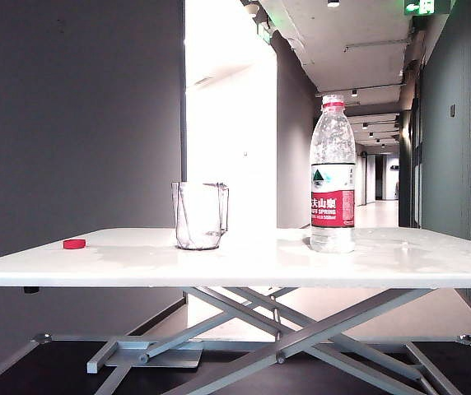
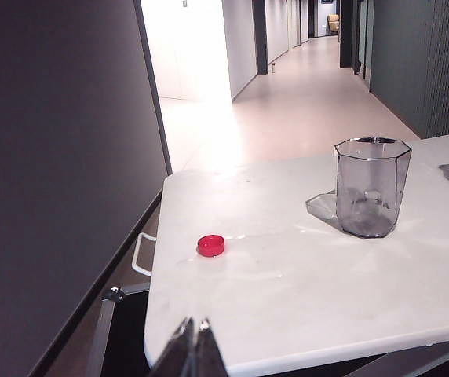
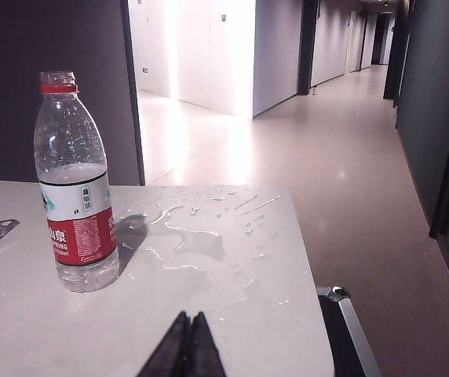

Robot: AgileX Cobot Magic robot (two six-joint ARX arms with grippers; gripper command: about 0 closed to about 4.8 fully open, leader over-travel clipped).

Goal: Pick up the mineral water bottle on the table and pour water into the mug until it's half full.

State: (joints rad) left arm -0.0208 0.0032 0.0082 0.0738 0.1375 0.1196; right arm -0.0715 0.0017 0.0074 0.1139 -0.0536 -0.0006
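Exterior view: mineral water bottle [image 1: 333, 173] uncapped, upright on counter [image 1: 244, 259]. Right gripper [image 3: 187, 334] and left gripper [image 2: 193, 338] both pinched together, empty. Right must spread, grab bottle's label band, then tip toward mug [image 1: 199, 216].

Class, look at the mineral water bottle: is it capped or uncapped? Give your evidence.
Uncapped. The mineral water bottle stands upright with a bare neck, and a small red cap lies apart on the table.

The white table [image 1: 244, 265] carries the mug [image 1: 198, 216], the uncapped mineral water bottle [image 1: 333, 177], a red cap [image 1: 74, 243] and spilled water [image 3: 209, 236].
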